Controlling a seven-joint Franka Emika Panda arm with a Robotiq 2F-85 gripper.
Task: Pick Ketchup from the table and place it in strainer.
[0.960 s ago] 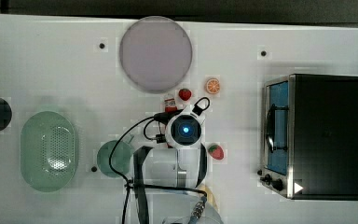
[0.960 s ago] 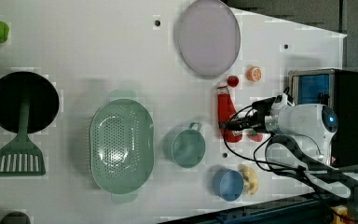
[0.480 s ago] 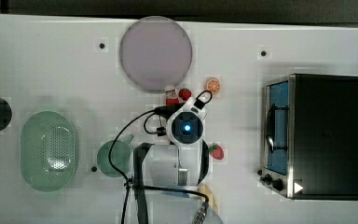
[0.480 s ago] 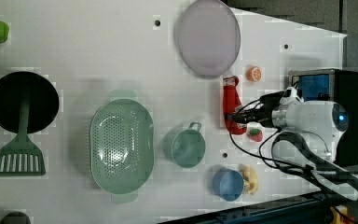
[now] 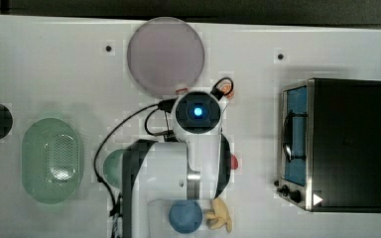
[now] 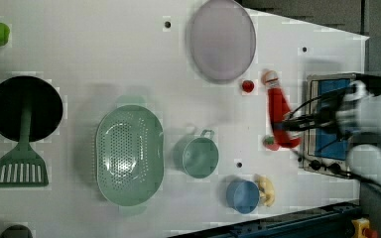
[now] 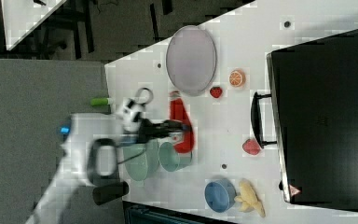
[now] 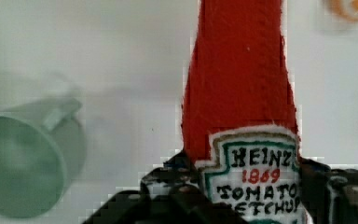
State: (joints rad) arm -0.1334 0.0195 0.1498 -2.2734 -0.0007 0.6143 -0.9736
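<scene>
While the gripper [image 8: 242, 196] is pinching the ketchup [image 8: 240, 93] at its label, jaws pressing on either side, the bottle is sitting lower centre of the wrist view. Ketchup [image 6: 278, 111] is showing centre-right in the left view; the strainer [image 6: 129, 154] is waiting well apart, centre-left, past the green cup [image 6: 196, 156]. Risk, as I judge it: soft fabric body sagging or slipping, or clipping that cup on the way.
</scene>
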